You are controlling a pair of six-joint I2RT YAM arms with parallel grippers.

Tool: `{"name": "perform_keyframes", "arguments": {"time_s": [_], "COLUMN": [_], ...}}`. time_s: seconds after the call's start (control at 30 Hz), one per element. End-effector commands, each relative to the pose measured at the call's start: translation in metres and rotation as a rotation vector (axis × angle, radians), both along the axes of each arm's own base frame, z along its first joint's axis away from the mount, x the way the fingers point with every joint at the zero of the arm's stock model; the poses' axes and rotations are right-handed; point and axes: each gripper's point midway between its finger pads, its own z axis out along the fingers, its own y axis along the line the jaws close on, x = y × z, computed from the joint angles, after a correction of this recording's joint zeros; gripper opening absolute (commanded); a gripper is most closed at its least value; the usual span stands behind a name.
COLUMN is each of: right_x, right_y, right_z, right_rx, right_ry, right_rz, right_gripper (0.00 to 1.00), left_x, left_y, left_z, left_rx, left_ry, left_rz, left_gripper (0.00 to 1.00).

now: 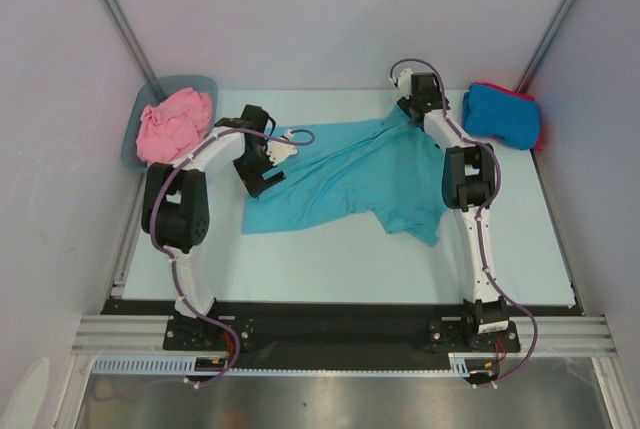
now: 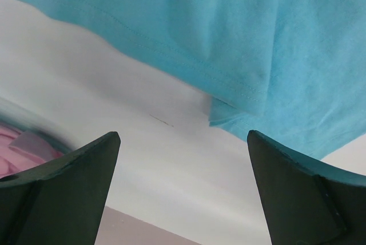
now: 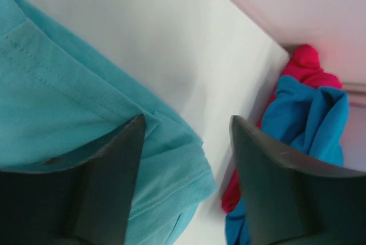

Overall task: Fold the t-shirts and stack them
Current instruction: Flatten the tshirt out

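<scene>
Item: teal t-shirt (image 1: 350, 174), lying crumpled mid-surface (image 1: 330, 259). We found the left hand (image 2: 183, 136) wide and empty at its left edge, and the right hand (image 3: 186, 122) parted, gripping nothing, over the far right sleeve. Risk, we judged: uneven pulls would bunch the cloth and skew the fold.

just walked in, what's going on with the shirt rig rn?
Both arms are at the teal t-shirt, which lies spread but rumpled and unfolded on the table. The left gripper hangs open at the shirt's left edge, holding nothing. The right gripper is at the shirt's far right corner, jaws apart, with no grip visible. A blue t-shirt sits on a red t-shirt at far right. A pink t-shirt is bunched in the tub at far left.
</scene>
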Motion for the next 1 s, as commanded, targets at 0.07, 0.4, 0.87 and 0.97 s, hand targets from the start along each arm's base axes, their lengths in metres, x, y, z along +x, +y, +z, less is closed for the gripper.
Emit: {"name": "perform_keyframes", "arguments": {"time_s": [0.07, 0.4, 0.87, 0.97], "right_x": [-0.038, -0.133, -0.239, -0.243], "right_y": [0.053, 0.064, 0.014, 0.012], "right_z": [0.070, 0.122, 0.055, 0.055], "right_rx": [0.108, 0.404, 0.466, 0.469], "right_ry": [0.052, 0.288, 0.544, 0.542], "right_rz": [0.082, 0.170, 0.034, 0.020], "right_gripper": [0.82, 0.81, 0.63, 0.63], "left_x": [0.037, 0.097, 0.140, 0.153], "left_y": [0.001, -0.011, -0.016, -0.011], "left_z": [0.047, 0.099, 0.027, 0.026], "left_rx": [0.018, -0.078, -0.037, -0.012], "left_ry": [-0.212, -0.466, -0.421, -0.446], "left_rz": [0.001, 0.041, -0.007, 0.001], "left_gripper": [1.00, 1.00, 1.00, 1.00]}}
